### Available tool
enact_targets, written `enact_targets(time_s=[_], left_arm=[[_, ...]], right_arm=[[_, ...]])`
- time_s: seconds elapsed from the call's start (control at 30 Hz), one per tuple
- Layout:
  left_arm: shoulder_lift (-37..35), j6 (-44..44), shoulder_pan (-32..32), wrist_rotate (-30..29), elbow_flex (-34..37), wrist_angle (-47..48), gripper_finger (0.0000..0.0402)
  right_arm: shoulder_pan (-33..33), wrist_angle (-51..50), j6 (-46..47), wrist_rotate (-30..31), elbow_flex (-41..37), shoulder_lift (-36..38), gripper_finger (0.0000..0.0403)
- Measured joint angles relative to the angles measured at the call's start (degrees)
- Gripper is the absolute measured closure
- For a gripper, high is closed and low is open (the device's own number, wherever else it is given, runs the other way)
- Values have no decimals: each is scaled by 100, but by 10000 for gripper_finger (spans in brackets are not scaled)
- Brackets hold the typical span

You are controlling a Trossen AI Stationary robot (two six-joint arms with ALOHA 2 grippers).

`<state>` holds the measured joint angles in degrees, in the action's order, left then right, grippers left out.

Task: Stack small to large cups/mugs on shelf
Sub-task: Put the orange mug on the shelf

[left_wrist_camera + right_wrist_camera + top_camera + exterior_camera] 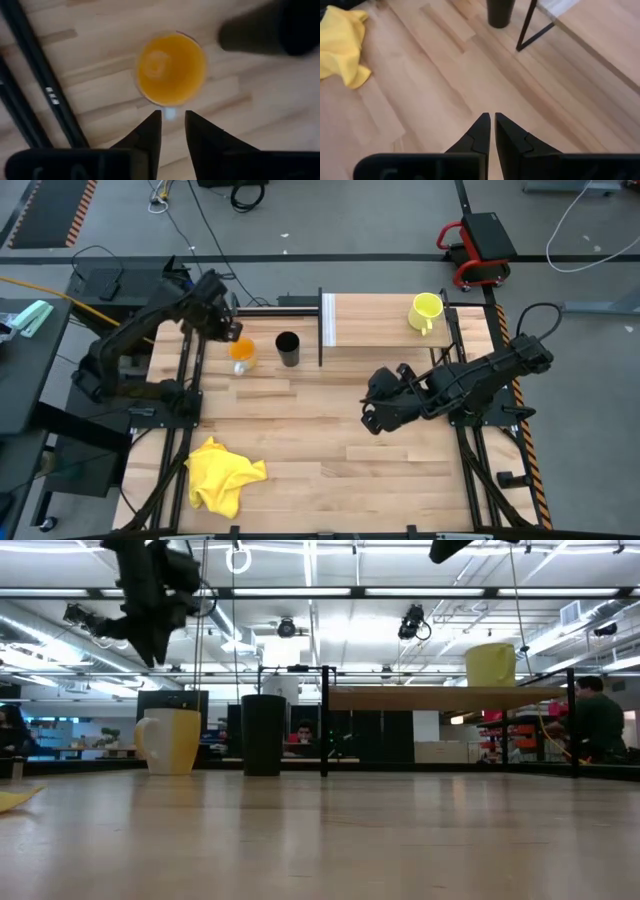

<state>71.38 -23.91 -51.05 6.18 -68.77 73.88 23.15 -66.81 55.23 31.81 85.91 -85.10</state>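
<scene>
From above, we see the left gripper just over the orange cup, the black cup beside it, the mug already on the shelf, and the right gripper waiting over bare table. Level with the table, the cups look smooth, rigid and light, likely slippery. In the left wrist view the fingers are slightly parted, holding nothing, with the cup's round rim just ahead of the tips, so we would pinch its wall; the right wrist view shows fingers nearly closed on nothing.

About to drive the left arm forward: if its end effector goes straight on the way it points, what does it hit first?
The left end effector points down over the orange cup. It would likely meet the cup's near rim first, though its height above is unclear.
</scene>
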Motion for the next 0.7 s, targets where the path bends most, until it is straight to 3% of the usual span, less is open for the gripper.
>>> enact_targets(time_s=[0.2, 0.7], left_arm=[[654, 213, -486, 3, 0, -64, 283], [1682, 426, -328, -247, 0, -447, 245]], right_arm=[[228, 0, 66, -2, -2, 0, 368], [243, 2, 190, 66, -2, 0, 368]])
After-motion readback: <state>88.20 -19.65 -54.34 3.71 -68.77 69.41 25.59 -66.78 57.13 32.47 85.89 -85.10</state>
